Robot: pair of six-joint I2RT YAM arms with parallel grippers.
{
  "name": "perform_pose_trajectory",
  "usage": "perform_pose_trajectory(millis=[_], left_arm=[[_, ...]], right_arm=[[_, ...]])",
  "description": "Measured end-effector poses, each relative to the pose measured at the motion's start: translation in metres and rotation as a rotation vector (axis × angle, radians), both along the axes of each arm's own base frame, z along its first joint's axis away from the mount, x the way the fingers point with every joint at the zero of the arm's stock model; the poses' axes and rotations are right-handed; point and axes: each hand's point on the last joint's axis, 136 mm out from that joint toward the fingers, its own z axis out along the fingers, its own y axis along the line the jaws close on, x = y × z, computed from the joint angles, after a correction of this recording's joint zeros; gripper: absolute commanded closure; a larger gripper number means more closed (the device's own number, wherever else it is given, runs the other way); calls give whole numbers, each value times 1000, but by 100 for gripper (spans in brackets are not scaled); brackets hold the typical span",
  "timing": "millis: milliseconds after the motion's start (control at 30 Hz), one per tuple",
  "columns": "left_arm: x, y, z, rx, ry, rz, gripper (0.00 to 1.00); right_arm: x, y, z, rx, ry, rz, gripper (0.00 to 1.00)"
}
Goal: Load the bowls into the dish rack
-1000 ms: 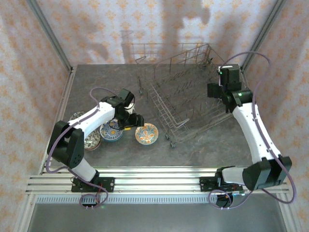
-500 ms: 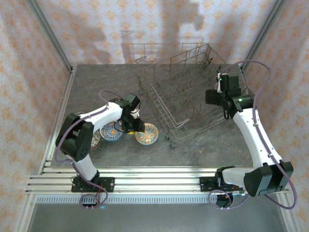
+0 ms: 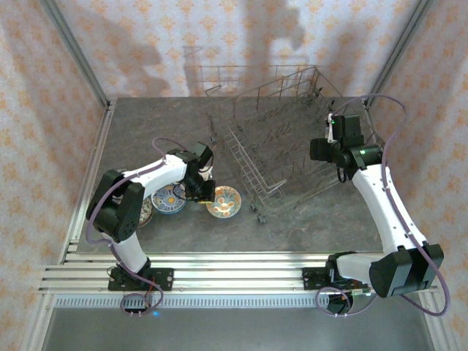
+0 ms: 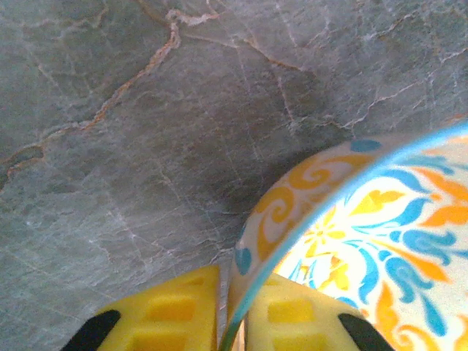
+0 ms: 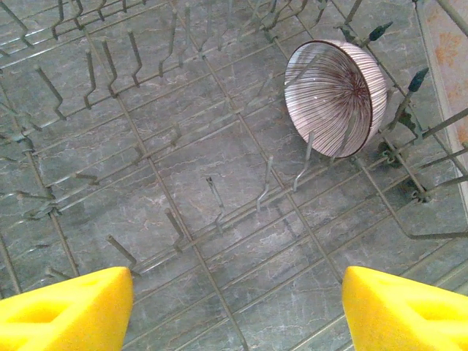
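1. Top external view, starting at the left. The left gripper (image 3: 205, 192) has come down since a second ago. Back then it hung a little higher; now it sits low at the left rim of the orange-centred bowl (image 3: 224, 202). That bowl hasn't budged on the grey table (image 3: 146, 139).
2. The left wrist view shows the grip up close. The yellow pads (image 4: 175, 307) have nearly pinched together, one outside the orange-centred bowl (image 4: 365, 219) and one inside, so the left gripper (image 4: 232, 322) is closing on the rim. A second ago the jaws were wide.
3. The dish rack (image 3: 278, 146) is in the same spot, its near corner close to the orange-centred bowl but not touching.
4. Over on the right, the right gripper (image 3: 320, 149) has slid a bit lower and further in over the rack's right side. Its jaws have narrowed a touch but are well apart with nothing between them.
5. In the right wrist view, the right gripper (image 5: 234, 314) hangs above the dish rack (image 5: 183, 219). A striped bowl (image 5: 333, 99) stands on edge among the tines, ahead and to the right, well clear of the pads.
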Motion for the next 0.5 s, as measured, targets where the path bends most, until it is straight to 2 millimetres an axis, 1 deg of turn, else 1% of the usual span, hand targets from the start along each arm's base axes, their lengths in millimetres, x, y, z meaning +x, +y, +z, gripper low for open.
perform_pose_trajectory(millis=[133,200,300,400,500], left_arm=[[1,-3,7,-21,-16,-2,96],[2,0,13,-13,-38,0,98],[5,6,28,-3,-93,12,100],[8,18,55,-10,-169,43,100],[16,39,91,-8,-265,103,100]], right_arm=[[-2,2,-2,13,11,4,28],[-4,4,-2,26,20,7,30],[-6,9,5,59,24,21,32],[-5,19,22,113,10,44,34],[-1,35,45,176,-23,84,35]])
